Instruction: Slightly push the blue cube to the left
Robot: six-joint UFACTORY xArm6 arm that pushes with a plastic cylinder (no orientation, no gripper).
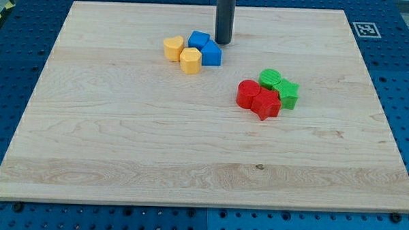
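My tip (223, 42) stands on the board just right of and slightly above the blue blocks, close to them but with a small gap. The blue cube (198, 40) sits at the top of a cluster near the view's top centre. A second blue block (211, 54), wedge-like, lies just below and right of it. Two yellow blocks touch the blue ones: one (173, 48) to the left and a hexagonal one (190, 60) below.
A second cluster lies right of centre: a red cylinder (247, 94), a red star-like block (265, 103), a green cylinder (270, 79) and a green star-like block (287, 92). The wooden board (121, 146) rests on a blue perforated table, with a marker tag (366, 29) at top right.
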